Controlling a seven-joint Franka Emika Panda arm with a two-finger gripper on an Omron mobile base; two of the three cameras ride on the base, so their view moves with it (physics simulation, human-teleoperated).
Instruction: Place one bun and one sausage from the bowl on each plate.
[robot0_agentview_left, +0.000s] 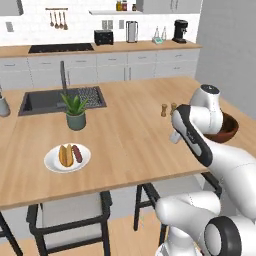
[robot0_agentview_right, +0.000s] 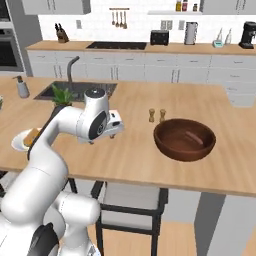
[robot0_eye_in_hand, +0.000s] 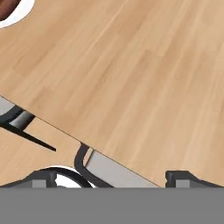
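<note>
Two small shakers (robot0_agentview_right: 156, 115) just beside the dark wooden bowl (robot0_agentview_right: 184, 138); potted plant (robot0_agentview_left: 76, 112) behind the white plate (robot0_agentview_left: 67, 158). No sausage in the bowl; orange-tan bun (robot0_agentview_left: 65, 155) and dark sausage side by side on the plate. Gripper (robot0_eye_in_hand: 112, 177) spread wide, empty, above bare counter (robot0_eye_in_hand: 131, 78).

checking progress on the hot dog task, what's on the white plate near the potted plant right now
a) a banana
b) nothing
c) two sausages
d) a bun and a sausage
d: in the left base view the plate carries an orange-tan bun with a dark reddish sausage lying right beside it, in front of the potted plant.
</note>
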